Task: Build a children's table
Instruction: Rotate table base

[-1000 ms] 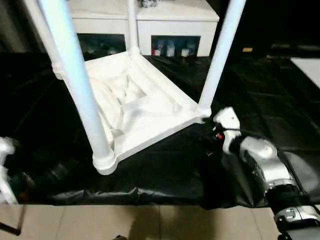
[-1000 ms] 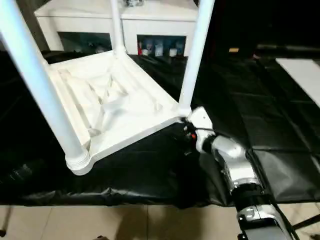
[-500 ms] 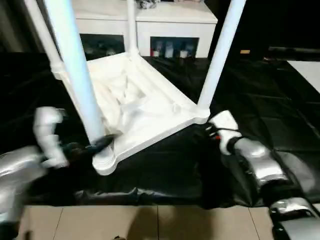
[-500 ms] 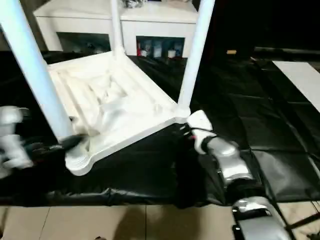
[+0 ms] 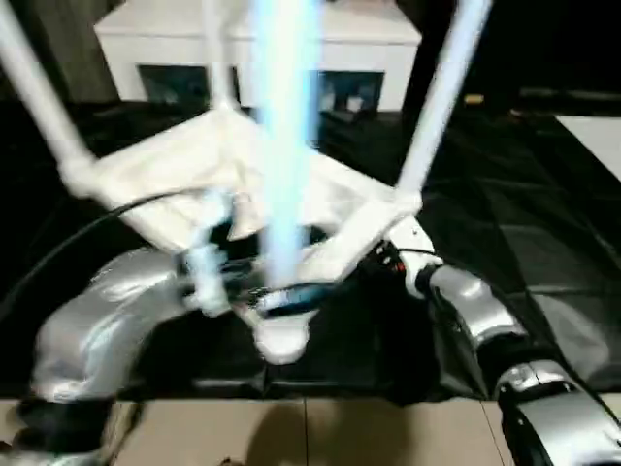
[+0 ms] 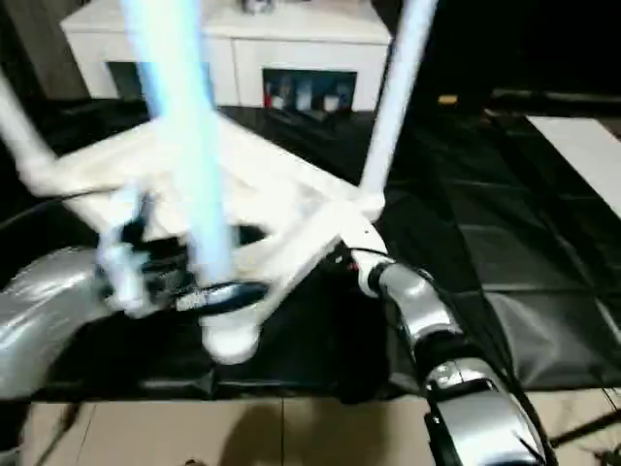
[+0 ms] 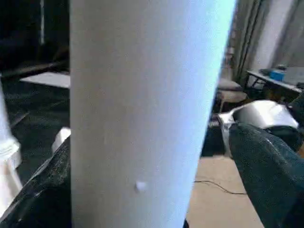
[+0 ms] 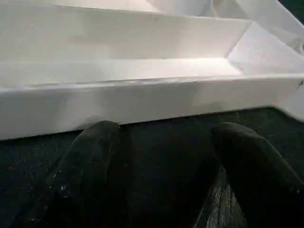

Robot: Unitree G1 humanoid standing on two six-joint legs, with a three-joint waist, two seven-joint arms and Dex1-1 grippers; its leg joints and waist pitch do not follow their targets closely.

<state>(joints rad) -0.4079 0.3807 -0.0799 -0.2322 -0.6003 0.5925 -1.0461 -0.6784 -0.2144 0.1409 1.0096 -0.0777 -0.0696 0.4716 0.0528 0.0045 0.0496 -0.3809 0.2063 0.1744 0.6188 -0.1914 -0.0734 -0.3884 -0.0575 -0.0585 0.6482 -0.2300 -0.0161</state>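
The children's table [image 5: 175,165] lies upside down on the black cloth, its white legs pointing up. My left gripper [image 5: 277,296] is open around the base of the nearest leg [image 5: 286,146]. In the left wrist view that leg [image 7: 142,95] stands between the dark fingers [image 7: 266,175], with a gap on one side. My right gripper [image 5: 374,264] is open at the table's right corner, low against the rim. In the right wrist view its fingers [image 8: 90,156] rest apart on the cloth just short of the white rim [image 8: 142,102].
A white cabinet [image 5: 359,39] with glass doors stands right behind the table. Black cloth [image 5: 543,194] covers the floor, and bare tiles [image 5: 340,432] run along the front. A white sheet [image 5: 592,136] lies at the far right.
My left arm has come in from the left and put its fingers around the nearest leg. The table has swung round, its left corner now nearer the front. My right gripper stays at the right corner.
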